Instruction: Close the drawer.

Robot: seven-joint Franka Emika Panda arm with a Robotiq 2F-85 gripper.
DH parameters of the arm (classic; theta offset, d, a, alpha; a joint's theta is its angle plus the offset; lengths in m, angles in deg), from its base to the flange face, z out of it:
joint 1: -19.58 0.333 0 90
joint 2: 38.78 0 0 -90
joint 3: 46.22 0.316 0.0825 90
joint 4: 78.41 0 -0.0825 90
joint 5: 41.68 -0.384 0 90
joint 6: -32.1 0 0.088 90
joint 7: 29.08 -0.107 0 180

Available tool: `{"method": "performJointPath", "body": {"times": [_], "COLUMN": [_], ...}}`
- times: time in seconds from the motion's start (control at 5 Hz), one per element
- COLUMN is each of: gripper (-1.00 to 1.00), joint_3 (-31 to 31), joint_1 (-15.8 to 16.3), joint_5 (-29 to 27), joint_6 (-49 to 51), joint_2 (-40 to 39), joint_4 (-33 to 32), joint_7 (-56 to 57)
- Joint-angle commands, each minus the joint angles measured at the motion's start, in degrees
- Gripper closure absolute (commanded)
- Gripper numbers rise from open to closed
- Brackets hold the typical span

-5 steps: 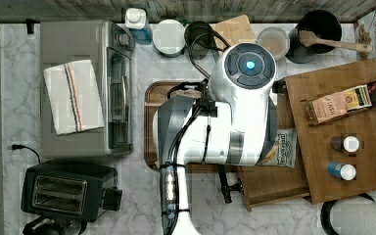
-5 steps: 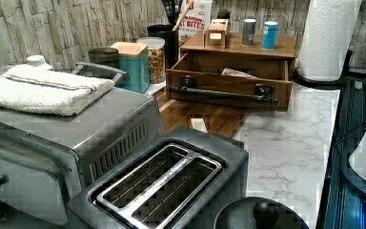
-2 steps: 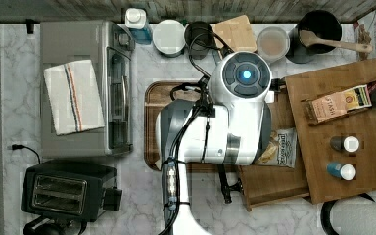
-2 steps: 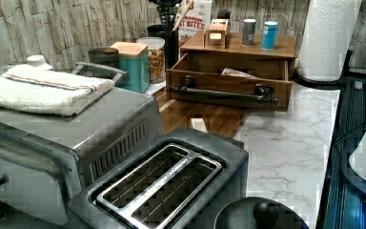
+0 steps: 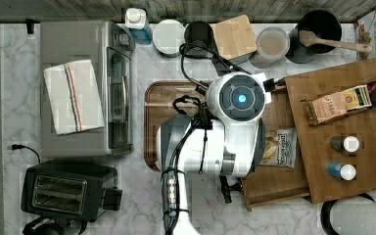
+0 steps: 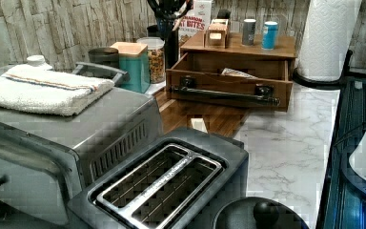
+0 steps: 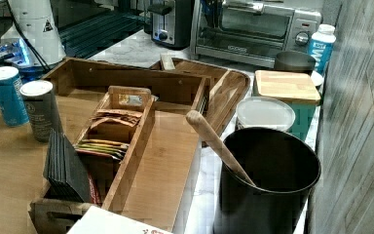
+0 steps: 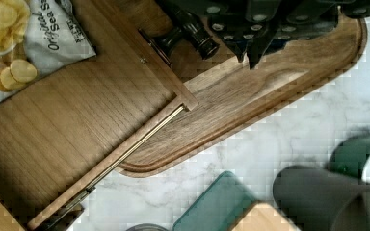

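Drawer (image 6: 226, 78) stands pulled well out of the wooden cabinet (image 5: 342, 122), its front panel reaching over the darker serving tray (image 5: 152, 122) that lies on the marble tabletop (image 6: 286, 143). In the left view the front face carries a long dark bar handle (image 6: 224, 94) running the width of the panel, and a bag of chips (image 5: 279, 147) lies on the drawer's flat bottom, as the top view shows. The arm (image 5: 215, 142) hangs above the drawer's open front half in the top view, its wrist over the edge where drawer meets tray. In the wrist view the pincer (image 8: 260, 29) appears as dark fingers just beyond the drawer's corner, above the tray, close to one dark mount (image 8: 188, 33) of the handle; whether the fingers are spread or closed I cannot tell from this angle. What matters for the coming move is direction: the drawer's long front edge runs up and down in the top view, and the cabinet lies toward the top view's right, so the closing push has to go that way, square to the front panel. The pincer seems to sit on the outer, tray side of the panel near one end of it, which is the correct side to push from, though pressing so near a corner could skew the drawer on its rails; a contact nearer the middle of the handle would likely slide it in straighter.
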Motion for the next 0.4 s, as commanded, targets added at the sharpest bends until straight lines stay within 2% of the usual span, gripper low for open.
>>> {"method": "performJointPath", "body": {"times": [0.2, 0.4], "gripper": [1.00, 1.00], "joint_3": [3.51, 3.98], "joint_1": [3.62, 3.92], "joint_5": [-6.70, -4.35], "joint_6": [-1.86, -4.52], "joint_2": [7.46, 9.44], "joint_4": [-9.15, -13.38], "joint_7": [19.64, 23.45]}}
